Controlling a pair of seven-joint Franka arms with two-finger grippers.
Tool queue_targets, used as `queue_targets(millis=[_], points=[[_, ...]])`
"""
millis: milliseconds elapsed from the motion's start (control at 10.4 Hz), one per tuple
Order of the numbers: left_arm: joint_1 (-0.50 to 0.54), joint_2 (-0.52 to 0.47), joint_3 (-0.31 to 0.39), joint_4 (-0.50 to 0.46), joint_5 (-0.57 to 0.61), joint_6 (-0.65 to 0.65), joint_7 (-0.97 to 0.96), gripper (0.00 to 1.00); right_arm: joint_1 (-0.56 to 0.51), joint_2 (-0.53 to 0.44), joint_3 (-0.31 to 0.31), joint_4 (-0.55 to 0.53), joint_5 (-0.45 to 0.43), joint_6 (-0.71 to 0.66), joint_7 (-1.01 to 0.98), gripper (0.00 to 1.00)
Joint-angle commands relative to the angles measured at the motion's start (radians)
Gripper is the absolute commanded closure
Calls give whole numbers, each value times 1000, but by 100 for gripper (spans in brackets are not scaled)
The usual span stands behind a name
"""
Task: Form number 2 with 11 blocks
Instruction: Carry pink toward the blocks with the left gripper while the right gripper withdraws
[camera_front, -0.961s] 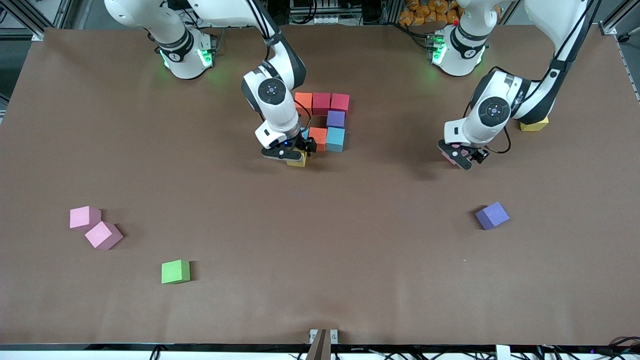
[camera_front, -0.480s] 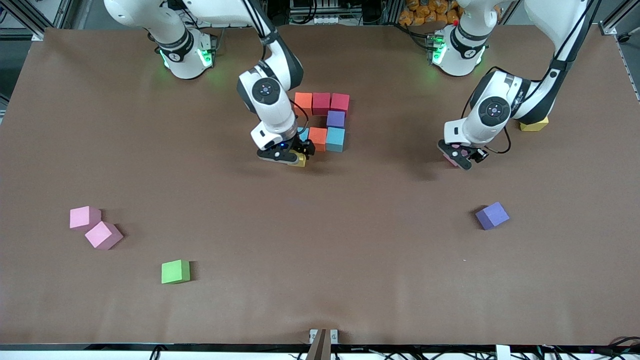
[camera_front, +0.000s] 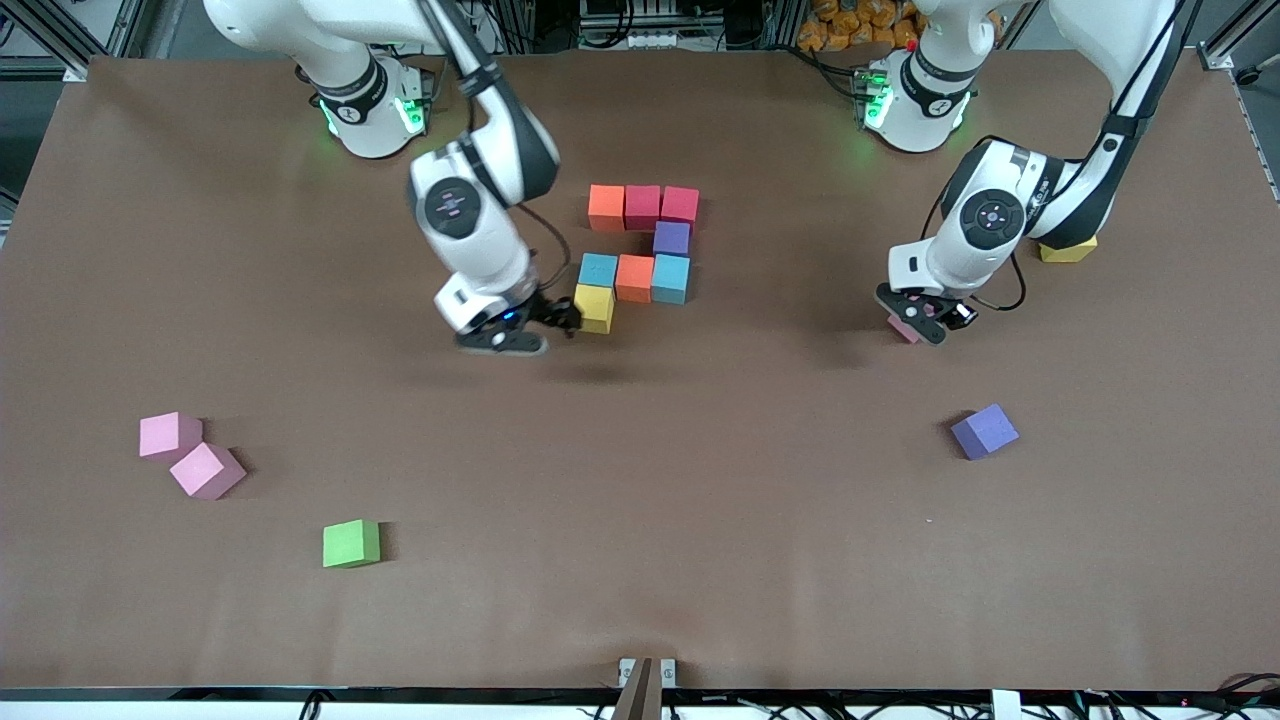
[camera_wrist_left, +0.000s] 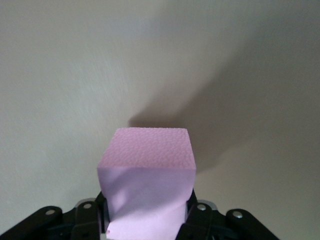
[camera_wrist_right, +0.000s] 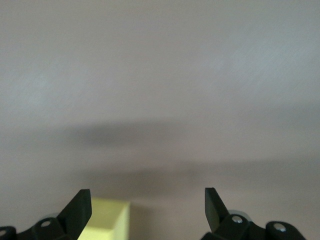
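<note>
Blocks (camera_front: 640, 245): eight form partial 2 mid-desk, yellow block (camera_front: 594, 307) nearest camera. Left pincer (camera_front: 915, 322) clamped on pink block (camera_wrist_left: 146, 175), low over desk (camera_front: 700, 560) toward left arm's end. Right pincer (camera_front: 540, 328) apart, empty, beside yellow block. Risk: foam squashes, pink block lands skewed, nudges row.

robot lab | two white arms bolted at brown-covered table (camera_front: 700, 600) | aluminium framing (camera_front: 60, 30) at corners | cables (camera_front: 800, 710) along table edge
</note>
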Motion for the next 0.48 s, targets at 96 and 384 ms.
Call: queue_targets(millis=[96,384], points=[[-92,-9,-2,107,-254,-11,-38,62,-189,-1,-4,40,-9,-21,-328,0],[-253,45,7,295,-298,-137,-326,63,-315,52,-3,98,-9,-11,-529,0]])
